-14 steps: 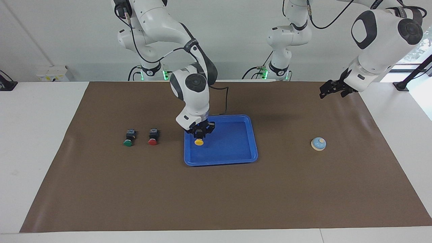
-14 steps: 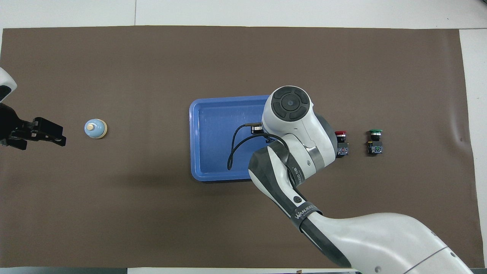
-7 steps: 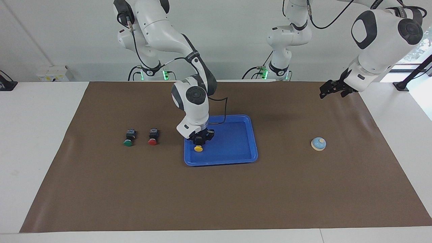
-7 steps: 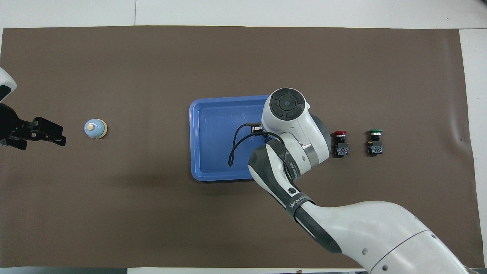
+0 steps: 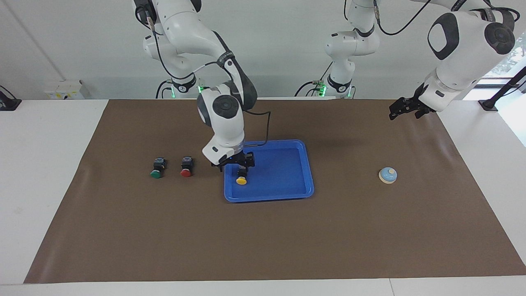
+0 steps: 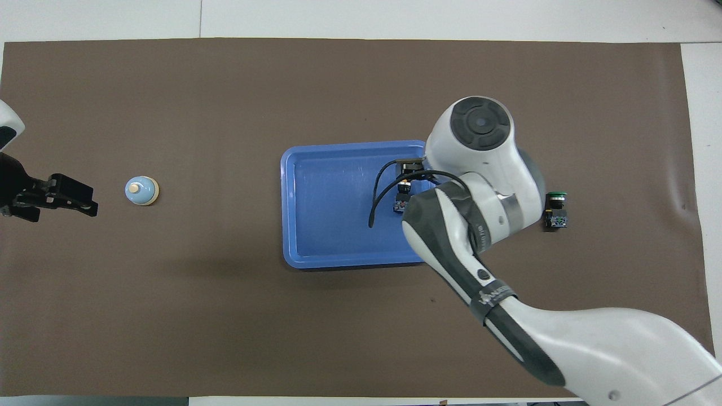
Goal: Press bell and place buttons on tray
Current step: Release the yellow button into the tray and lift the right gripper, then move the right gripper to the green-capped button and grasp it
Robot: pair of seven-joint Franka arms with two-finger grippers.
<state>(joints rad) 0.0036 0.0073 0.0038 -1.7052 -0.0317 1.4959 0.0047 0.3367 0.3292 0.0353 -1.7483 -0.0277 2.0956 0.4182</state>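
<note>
Yellow button point(image 5: 241, 180) lies in the blue tray point(image 5: 287, 193), at its right-arm end; the right gripper point(image 5: 237, 161), jaws apart and empty, hovers above it. The left gripper point(image 5: 404, 109) waits, fingers indistinct. Small, light, rigid: grasp its black body.

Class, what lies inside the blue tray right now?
Only the yellow button lies in the tray, at its right-arm end. The right pincer hangs above it; overhead, that arm covers the tray's corner.
</note>
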